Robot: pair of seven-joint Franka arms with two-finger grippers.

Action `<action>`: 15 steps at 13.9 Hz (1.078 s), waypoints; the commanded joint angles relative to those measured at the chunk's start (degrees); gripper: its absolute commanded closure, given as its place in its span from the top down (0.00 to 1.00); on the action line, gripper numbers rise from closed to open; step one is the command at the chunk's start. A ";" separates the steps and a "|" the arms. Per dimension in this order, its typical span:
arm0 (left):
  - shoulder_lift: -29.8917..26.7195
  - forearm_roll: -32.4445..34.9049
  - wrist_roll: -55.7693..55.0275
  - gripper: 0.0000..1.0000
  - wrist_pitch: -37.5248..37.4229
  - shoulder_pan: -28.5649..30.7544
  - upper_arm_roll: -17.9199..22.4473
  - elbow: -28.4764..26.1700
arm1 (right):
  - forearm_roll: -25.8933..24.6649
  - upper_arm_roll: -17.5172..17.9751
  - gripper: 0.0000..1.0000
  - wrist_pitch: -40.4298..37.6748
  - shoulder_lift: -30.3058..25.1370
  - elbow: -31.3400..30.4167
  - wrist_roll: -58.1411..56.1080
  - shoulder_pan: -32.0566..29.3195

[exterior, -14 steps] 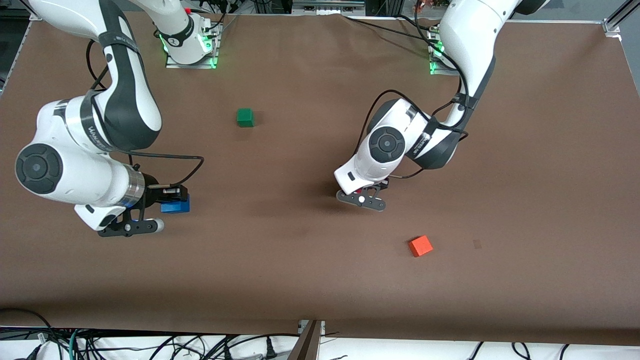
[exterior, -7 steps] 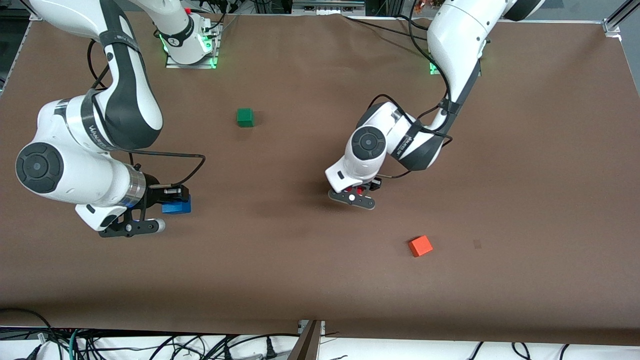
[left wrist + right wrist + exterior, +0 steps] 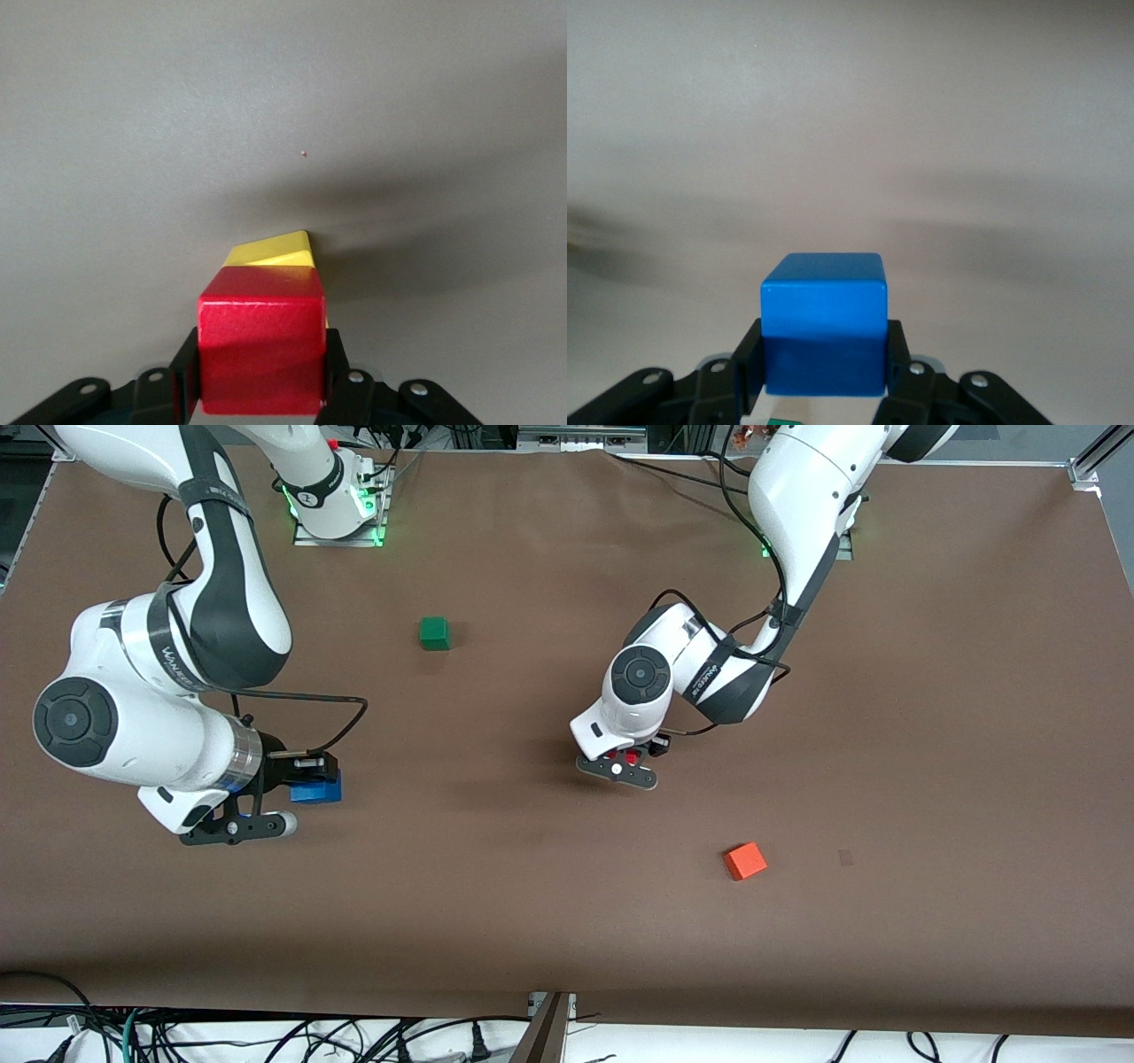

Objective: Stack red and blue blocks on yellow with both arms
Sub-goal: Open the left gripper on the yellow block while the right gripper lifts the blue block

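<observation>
My left gripper [image 3: 627, 760] is shut on the deep red block [image 3: 633, 759] over the middle of the table. In the left wrist view the red block [image 3: 259, 332] sits between the fingers [image 3: 184, 372], and the yellow cube [image 3: 276, 250] shows on the table just under and past it, partly covered. The yellow cube is hidden in the front view. My right gripper [image 3: 308, 783] is shut on the blue block [image 3: 321, 792] and holds it high over the table toward the right arm's end. In the right wrist view the blue block [image 3: 824, 328] fills the jaws.
A green cube [image 3: 433, 632] lies between the two arms, nearer the bases. An orange-red cube [image 3: 745, 860] lies nearer the front camera than the left gripper. The brown table [image 3: 930, 779] runs wide toward the left arm's end.
My left gripper has carried the red block a little toward the right arm's end of the table. My right gripper with the blue block has barely shifted.
</observation>
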 commanded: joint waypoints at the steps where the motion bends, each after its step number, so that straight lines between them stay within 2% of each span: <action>1: -1.07 1.82 -2.21 0.16 0.47 -0.39 0.40 -1.50 | 0.74 0.35 0.25 -0.90 0.28 1.48 0.78 0.00; 2: -1.07 1.82 -2.39 0.21 0.47 -0.39 0.40 -1.50 | 0.74 0.44 0.25 -0.90 0.19 1.48 0.87 0.09; 4: -1.42 1.39 -2.74 1.00 0.03 0.05 0.14 -1.07 | 0.74 0.53 0.25 -0.73 0.28 1.48 3.23 0.53; 6: -3.17 0.95 -3.97 1.00 -1.28 0.58 0.13 -0.71 | 0.74 0.62 0.25 -0.46 0.19 1.56 4.47 1.32; 9: -6.60 0.86 -3.62 1.00 -11.18 2.76 0.05 3.31 | 0.83 0.71 0.25 -0.37 0.46 2.70 9.64 3.16; 13: -10.29 0.86 -3.27 1.00 -22.19 9.79 0.31 13.68 | 0.83 2.89 0.25 1.28 1.69 5.25 22.54 7.55; 15: -12.66 0.86 -2.40 1.00 -24.23 14.97 -0.13 14.67 | 0.74 4.83 0.25 4.62 2.30 5.25 31.15 10.44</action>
